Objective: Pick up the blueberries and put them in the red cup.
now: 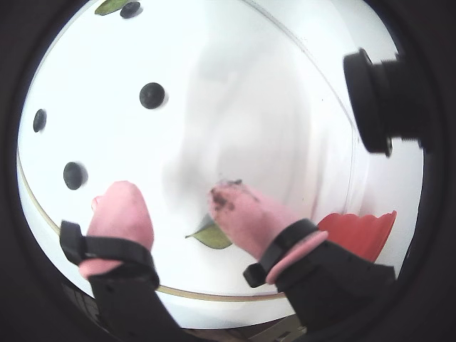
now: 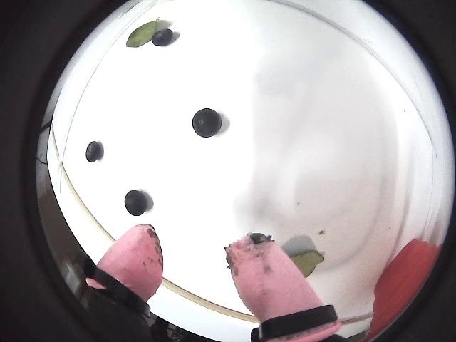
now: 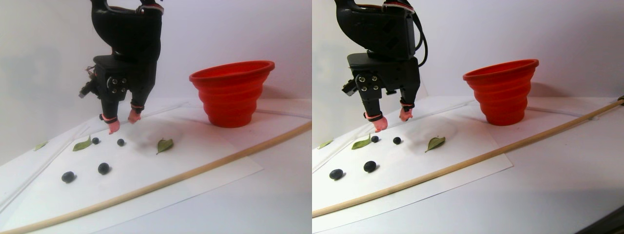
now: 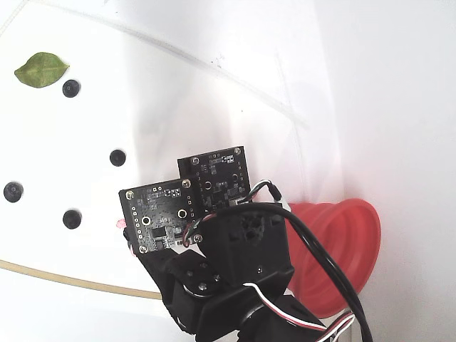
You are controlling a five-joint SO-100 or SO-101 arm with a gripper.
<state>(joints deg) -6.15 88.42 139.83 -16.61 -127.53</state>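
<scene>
Your gripper (image 3: 122, 122) hangs above the white sheet (image 3: 195, 151) on the counter (image 3: 273, 195), its two pink-capped fingers (image 2: 274, 285) spread apart with nothing between them; the tips are smudged dark. In a wrist view, four blueberries (image 2: 206, 122) lie on the sheet ahead of the fingers: one near the middle, two off to the left, and one at the top edge touching a green leaf (image 2: 142, 33). A second leaf (image 2: 306, 262) lies just beside the right-hand fingertip in that view. In the stereo pair view, the red cup (image 3: 232, 92) stands upright to the right of the gripper, well apart from the berries. A thin wooden stick (image 3: 161, 183) runs diagonally across the front of the sheet. From these views you cannot see into the cup.
</scene>
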